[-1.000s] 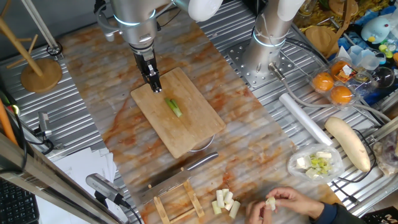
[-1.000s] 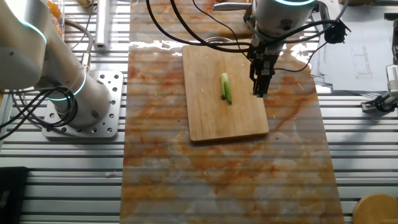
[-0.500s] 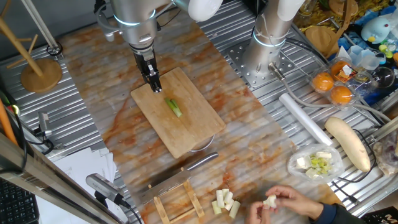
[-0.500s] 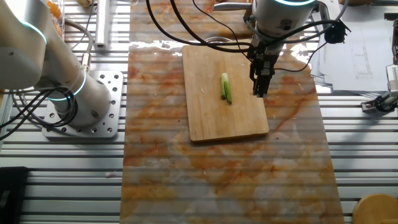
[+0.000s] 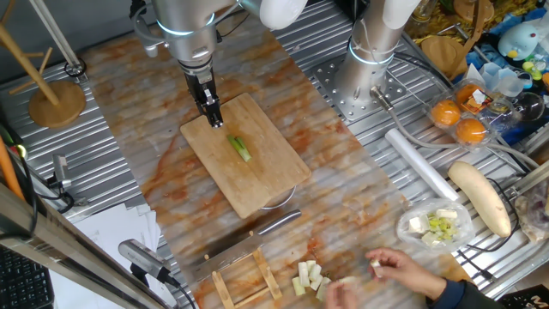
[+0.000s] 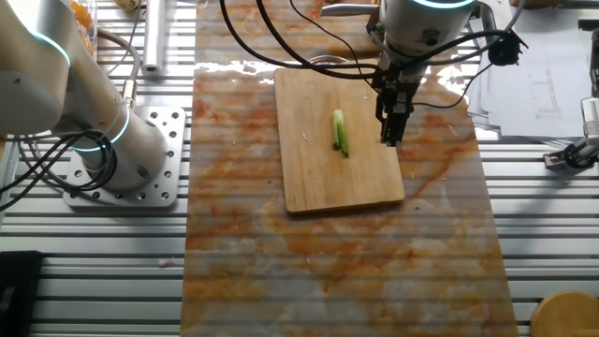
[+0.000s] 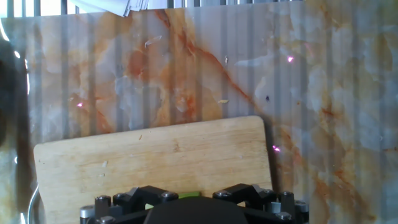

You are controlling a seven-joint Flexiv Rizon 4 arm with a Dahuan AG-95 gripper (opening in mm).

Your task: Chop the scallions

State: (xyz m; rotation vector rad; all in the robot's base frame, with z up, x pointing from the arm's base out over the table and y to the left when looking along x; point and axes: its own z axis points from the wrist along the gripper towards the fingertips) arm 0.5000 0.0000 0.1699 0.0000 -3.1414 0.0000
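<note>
Hand [image 5: 214, 117] [image 6: 390, 137] poised upright over the wooden cutting board [image 5: 257, 180] [image 6: 318, 178], near the board's edge. Fingers [image 6: 387, 117] fully open and pinching nothing. In the hand view, only the dark base of the hand along the bottom, fingertips out of sight, with the cutting board [image 7: 155, 165] and marbled mat beyond.

Just beside the hand, apart from it and untouched: scallions [image 5: 240, 148] [image 6: 341, 132], a single short stalk piece, bright green fading to pale at one end, lying flat near the middle of the board. Still in one piece.

Board resting on an orange-veined marbled mat [image 5: 137, 129] [image 6: 346, 271] spread across the ribbed metal worktop [image 5: 377, 129] [image 6: 94, 271].

Further out in one fixed view: knife [image 5: 257, 233] lying on the mat below the board, a small wooden rack [image 5: 247, 281] beside it, a cluster of pale cream cylindrical chunks [image 5: 309, 278] near the front edge. Person's hand [image 5: 396, 268] next to those chunks, holding a small pale piece. To the right, a clear bag of whitish-green bits and white cubes [image 5: 434, 225], a white radish [image 5: 480, 196], two oranges [image 5: 458, 122]. Second robot base [image 5: 369, 69] [image 6: 112, 150] bolted to the worktop.
</note>
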